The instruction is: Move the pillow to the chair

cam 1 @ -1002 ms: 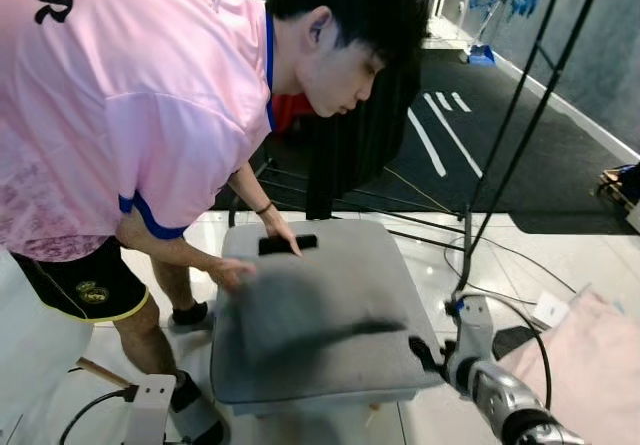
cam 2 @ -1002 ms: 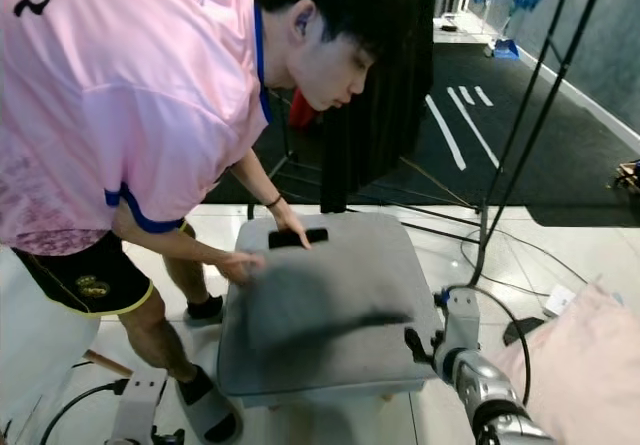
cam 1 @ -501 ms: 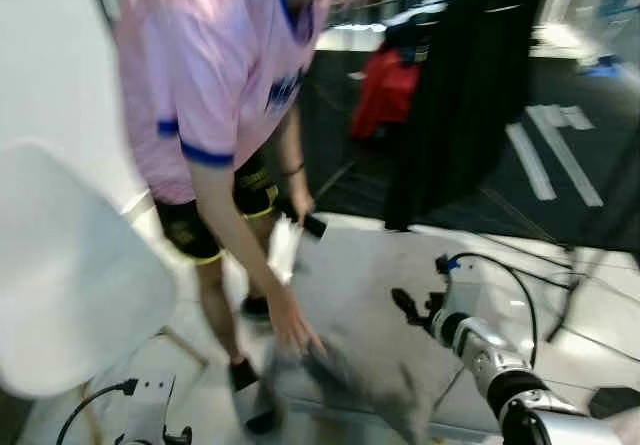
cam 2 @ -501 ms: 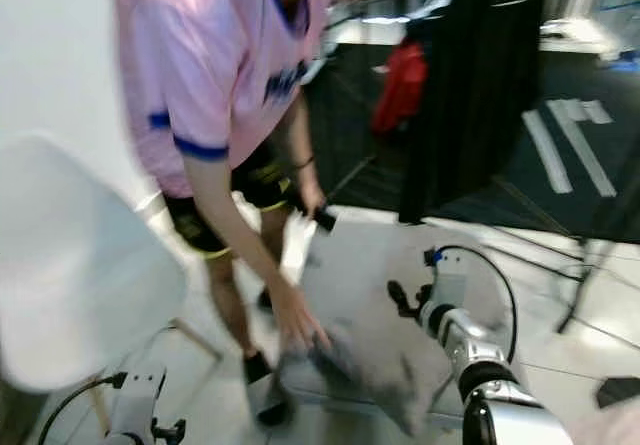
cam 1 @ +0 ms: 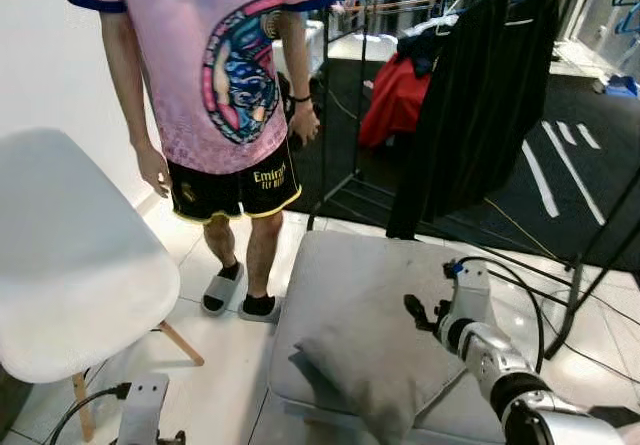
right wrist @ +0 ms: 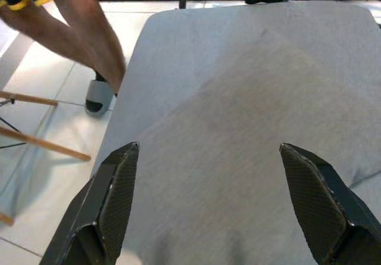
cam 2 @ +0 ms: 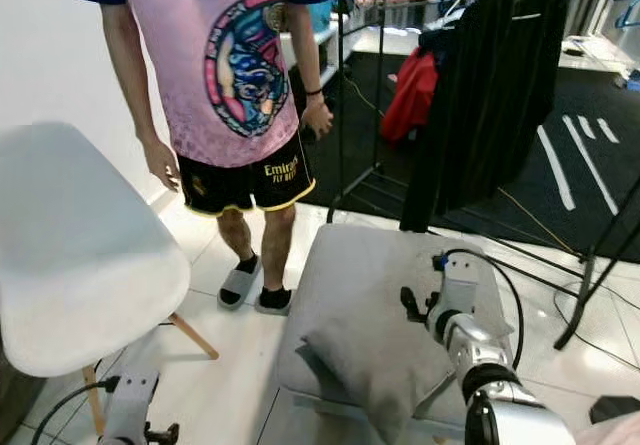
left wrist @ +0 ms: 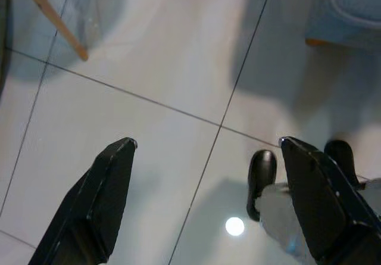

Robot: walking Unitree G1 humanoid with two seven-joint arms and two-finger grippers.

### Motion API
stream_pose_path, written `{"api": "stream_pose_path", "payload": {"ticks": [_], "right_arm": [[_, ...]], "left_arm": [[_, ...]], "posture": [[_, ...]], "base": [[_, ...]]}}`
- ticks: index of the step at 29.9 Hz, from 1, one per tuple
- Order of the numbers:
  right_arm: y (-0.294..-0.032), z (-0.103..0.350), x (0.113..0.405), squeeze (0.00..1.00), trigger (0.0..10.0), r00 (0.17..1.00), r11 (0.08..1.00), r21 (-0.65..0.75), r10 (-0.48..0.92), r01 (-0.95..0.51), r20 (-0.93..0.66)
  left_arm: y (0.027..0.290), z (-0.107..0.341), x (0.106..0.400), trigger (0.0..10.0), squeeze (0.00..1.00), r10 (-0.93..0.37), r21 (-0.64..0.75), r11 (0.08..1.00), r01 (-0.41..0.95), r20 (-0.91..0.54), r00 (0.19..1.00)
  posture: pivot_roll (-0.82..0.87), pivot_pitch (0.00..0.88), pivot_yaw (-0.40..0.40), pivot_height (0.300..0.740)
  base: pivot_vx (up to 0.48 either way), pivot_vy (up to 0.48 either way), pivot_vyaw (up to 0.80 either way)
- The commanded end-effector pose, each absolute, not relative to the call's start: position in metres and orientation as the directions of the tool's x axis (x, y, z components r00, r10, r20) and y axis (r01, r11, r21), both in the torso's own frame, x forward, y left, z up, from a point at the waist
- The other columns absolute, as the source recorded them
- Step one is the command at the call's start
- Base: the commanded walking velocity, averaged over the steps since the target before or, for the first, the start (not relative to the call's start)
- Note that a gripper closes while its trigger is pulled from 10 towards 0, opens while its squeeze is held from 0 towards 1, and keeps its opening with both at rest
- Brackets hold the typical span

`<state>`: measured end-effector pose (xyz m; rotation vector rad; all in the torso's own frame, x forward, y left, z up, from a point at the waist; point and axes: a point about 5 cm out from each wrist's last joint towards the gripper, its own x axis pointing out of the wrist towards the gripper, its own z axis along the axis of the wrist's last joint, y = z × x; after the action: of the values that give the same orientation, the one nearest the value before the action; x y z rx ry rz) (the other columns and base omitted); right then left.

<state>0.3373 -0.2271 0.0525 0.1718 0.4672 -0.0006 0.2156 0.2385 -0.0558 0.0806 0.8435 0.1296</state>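
A grey pillow [cam 1: 378, 373] lies on the near part of a grey padded stool [cam 1: 345, 275], one corner hanging past the front edge. The white chair [cam 1: 70, 255] with wooden legs stands to the left, apart from the stool. My right gripper [cam 1: 422, 315] hovers over the stool above the pillow. In the right wrist view the right gripper [right wrist: 208, 149] is open, and the pillow [right wrist: 256, 134] lies below its spread fingers. My left gripper [left wrist: 207, 142] hangs open over bare floor tiles, holding nothing. The left arm [cam 1: 143, 413] is low beside the chair.
A person in a pink shirt [cam 1: 235, 65] stands between chair and stool, arms down. A clothes rack with black and red garments [cam 1: 465, 95] stands behind the stool. Cables and black stand legs [cam 1: 590, 265] run over the floor at the right. A wooden chair leg [left wrist: 53, 21] slants near my left gripper.
The camera has swung left, bringing the chair into view. The person has let go of the pillow and stood up beside the stool. The pillow now rests at the stool's near edge.
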Motion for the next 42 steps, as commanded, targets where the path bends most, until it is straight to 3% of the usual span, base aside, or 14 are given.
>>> {"api": "stream_pose_path", "payload": {"ticks": [1,7,14,30,42], "right_arm": [[-0.225,0.053,0.339,0.00,10.0,0.890,0.985,0.165,0.038,0.042,-0.454],[-0.221,0.056,0.342,0.00,10.0,0.891,0.987,0.154,0.032,0.042,-0.453],[-0.218,0.058,0.344,0.00,10.0,0.890,0.986,0.163,0.047,0.031,-0.453],[-0.203,0.056,0.346,0.00,10.0,0.863,0.983,0.185,0.108,-0.017,-0.494],[-0.207,0.056,0.346,0.00,10.0,0.867,0.958,0.279,0.085,0.064,-0.491]], "left_arm": [[0.239,-0.055,0.216,10.0,0.00,0.149,0.115,0.989,-0.095,-0.736,0.661],[0.238,-0.055,0.218,10.0,0.00,0.132,0.101,0.991,-0.086,-0.732,0.668],[0.236,-0.055,0.218,10.0,0.00,0.124,0.088,0.992,-0.088,-0.735,0.667],[0.238,-0.054,0.218,10.0,0.00,0.135,0.094,0.991,-0.096,-0.733,0.666],[0.240,-0.048,0.225,10.0,0.00,0.159,0.077,0.986,-0.147,-0.687,0.709]], "posture": [[-0.14,0.051,-0.019,0.709],[-0.14,0.052,-0.017,0.709],[-0.14,0.057,-0.017,0.709],[-0.14,0.047,-0.025,0.709],[-0.13,0.043,-0.032,0.659]], "base": [[0.000,0.000,0.00],[0.000,0.000,0.00],[0.000,-0.418,0.00],[0.000,0.000,0.00],[0.000,0.000,0.00]]}}
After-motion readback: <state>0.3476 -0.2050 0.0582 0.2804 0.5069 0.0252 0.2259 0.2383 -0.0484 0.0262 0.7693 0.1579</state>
